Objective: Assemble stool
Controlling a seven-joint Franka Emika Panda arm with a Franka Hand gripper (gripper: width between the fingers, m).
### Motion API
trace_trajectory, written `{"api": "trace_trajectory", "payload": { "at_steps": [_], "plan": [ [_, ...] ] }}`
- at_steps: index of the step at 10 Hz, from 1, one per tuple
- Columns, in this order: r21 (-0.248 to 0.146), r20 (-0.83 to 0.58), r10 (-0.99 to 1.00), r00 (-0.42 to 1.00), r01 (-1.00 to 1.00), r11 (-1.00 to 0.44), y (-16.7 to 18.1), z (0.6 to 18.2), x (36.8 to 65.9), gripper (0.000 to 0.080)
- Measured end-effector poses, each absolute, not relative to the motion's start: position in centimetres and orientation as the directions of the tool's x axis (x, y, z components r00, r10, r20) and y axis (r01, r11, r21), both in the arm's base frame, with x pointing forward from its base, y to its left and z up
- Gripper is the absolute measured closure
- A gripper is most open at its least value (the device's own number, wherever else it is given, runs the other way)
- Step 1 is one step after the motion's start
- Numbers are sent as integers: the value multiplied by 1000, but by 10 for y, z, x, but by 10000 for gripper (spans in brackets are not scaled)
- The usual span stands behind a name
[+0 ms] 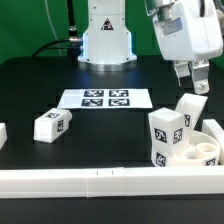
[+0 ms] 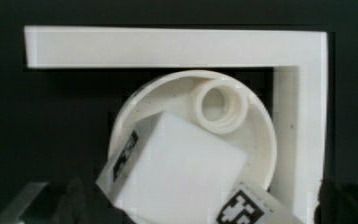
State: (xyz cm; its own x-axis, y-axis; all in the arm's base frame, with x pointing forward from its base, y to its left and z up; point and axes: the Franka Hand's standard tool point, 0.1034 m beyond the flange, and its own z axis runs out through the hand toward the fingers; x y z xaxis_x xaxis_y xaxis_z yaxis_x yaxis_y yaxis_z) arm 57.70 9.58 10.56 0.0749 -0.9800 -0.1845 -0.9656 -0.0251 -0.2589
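Observation:
The round white seat disc [image 1: 198,152] [image 2: 208,125] lies in the corner of the rails at the exterior view's right, with a socket [image 2: 220,100] showing on it. One leg block [image 1: 165,135] stands upright on the disc's near side. A second leg block [image 1: 188,108] [image 2: 179,170] leans tilted over the disc. My gripper [image 1: 192,84] [image 2: 202,215] hangs just above this tilted block, open, its dark fingers [image 2: 69,203] standing clear on either side of the block. A third leg block [image 1: 52,123] lies on the black table toward the exterior view's left.
White border rails [image 1: 100,181] [image 2: 158,45] run along the front edge and form the corner around the disc. The marker board [image 1: 105,98] lies flat mid-table. Another white part [image 1: 2,133] is cut off at the exterior view's left edge. The robot base [image 1: 105,40] stands behind.

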Motion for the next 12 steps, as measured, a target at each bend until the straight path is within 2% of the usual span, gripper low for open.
{"api": "trace_trajectory", "payload": {
  "at_steps": [2, 4, 5, 6, 8, 10, 12],
  "plan": [
    [-284, -128, -960, 248, -937, -204, 96, 105, 577, 151],
    [-285, 3, -811, 585, -777, -562, 99, 104, 575, 151],
    [-277, 40, -709, 704, -674, -685, 99, 105, 576, 151],
    [-264, 52, -611, 790, -579, -771, 104, 107, 577, 151],
    [-256, 82, -539, 839, -505, -824, 102, 107, 578, 151],
    [-220, 139, -336, 932, -301, -928, 100, 107, 578, 151],
    [-125, 177, 42, 983, 64, -990, 100, 103, 576, 151]
  ]
}}
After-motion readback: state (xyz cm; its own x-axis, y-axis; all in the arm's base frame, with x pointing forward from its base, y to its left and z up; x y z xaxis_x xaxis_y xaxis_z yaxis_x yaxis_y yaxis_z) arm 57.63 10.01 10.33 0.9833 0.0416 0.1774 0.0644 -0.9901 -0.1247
